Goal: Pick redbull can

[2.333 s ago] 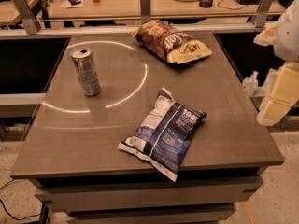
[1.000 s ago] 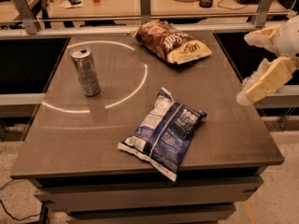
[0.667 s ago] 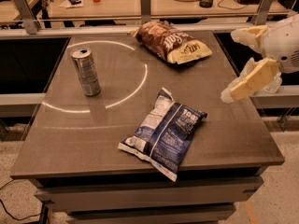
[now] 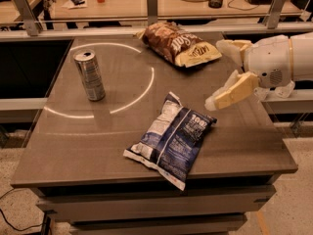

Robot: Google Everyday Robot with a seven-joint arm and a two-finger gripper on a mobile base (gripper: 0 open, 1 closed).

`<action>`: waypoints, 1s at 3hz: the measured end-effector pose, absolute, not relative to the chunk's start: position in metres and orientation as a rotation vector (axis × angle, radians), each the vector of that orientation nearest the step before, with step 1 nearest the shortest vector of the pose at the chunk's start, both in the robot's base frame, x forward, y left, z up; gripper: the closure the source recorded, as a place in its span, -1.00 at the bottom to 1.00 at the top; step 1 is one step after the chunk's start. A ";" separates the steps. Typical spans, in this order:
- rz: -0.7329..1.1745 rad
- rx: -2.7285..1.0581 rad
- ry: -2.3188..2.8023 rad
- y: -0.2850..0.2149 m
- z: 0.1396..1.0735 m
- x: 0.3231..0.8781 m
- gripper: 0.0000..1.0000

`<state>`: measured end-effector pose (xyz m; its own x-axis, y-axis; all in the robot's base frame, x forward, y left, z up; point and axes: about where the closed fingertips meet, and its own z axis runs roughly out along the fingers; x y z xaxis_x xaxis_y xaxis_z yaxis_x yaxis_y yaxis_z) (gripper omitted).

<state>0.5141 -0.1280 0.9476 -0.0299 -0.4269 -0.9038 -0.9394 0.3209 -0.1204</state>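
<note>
Silver-grey and upright, its long axis vertical, the can [image 4: 89, 76] stood on the table [image 4: 98, 141] well apart from the gripper [image 4: 216, 73], straight out across the top the way the fingertips pointed. We saw the two fingers [image 4: 234, 89] spread wide and holding nothing, hanging well above the table top, with the brown chip bag [image 4: 178, 45] near the far finger and the blue-and-white chip bag [image 4: 171, 138] just beside the near one. We judged the lane between the bags open; whether the can held anything, we could not tell.
</note>
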 end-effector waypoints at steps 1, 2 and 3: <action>0.753 -1.242 1.528 -0.092 0.940 0.532 -1.00; 0.753 -1.242 1.528 -0.092 0.940 0.532 -1.00; 0.766 -1.256 1.532 -0.077 0.928 0.539 -1.00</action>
